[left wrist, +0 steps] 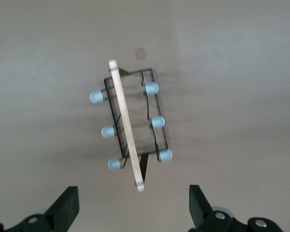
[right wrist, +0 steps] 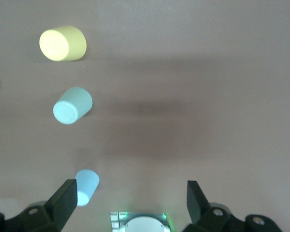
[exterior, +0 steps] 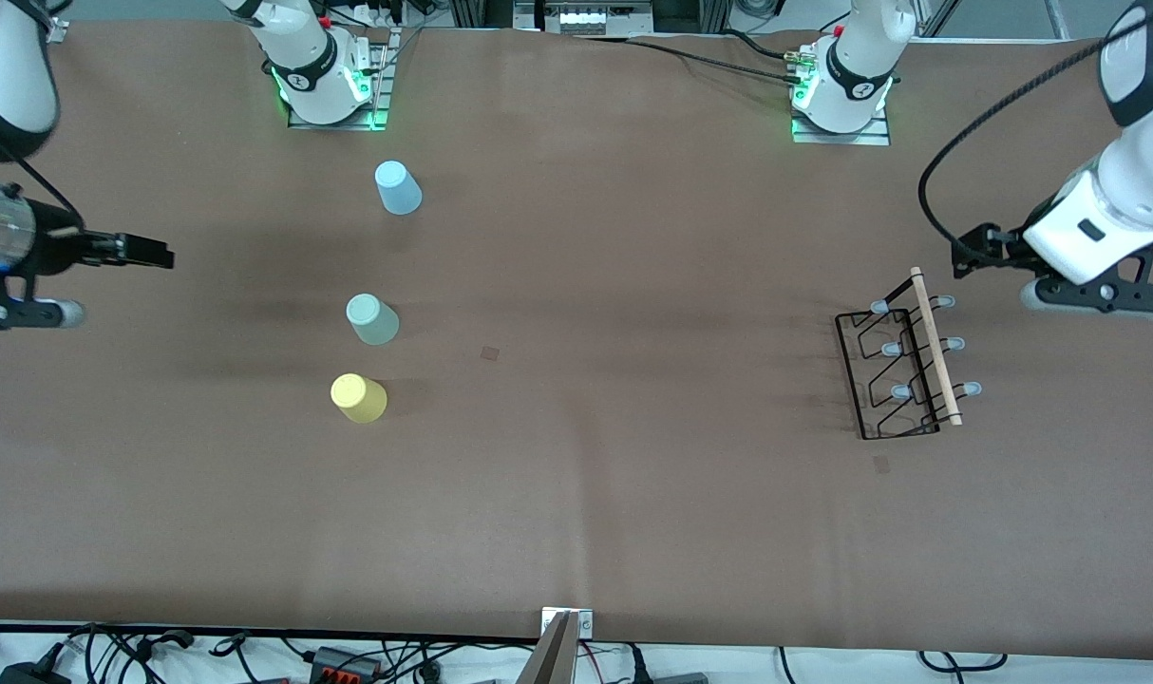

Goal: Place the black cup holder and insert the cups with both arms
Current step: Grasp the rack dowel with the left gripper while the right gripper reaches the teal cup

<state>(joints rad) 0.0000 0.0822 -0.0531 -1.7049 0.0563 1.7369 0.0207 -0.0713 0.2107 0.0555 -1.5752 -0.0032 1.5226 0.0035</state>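
Presently my left tool (left wrist: pixel 133 208) hangs over the desk (exterior: pixel 633 494) at the left arm's end, fingers wide apart and empty, just beside the black cup holder (exterior: pixel 904 361), which lies on the desk. My right tool (right wrist: pixel 128 205) hangs at the right arm's end, likewise wide apart and empty. Toward that end stand three upturned cups: light blue cup (exterior: pixel 398 187), grey-green cup (exterior: pixel 372 318), yellow cup (exterior: pixel 358 398) nearest the front edge.

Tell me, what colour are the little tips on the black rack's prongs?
The tips on the black rack are light blue-grey, clearest in the left wrist view.
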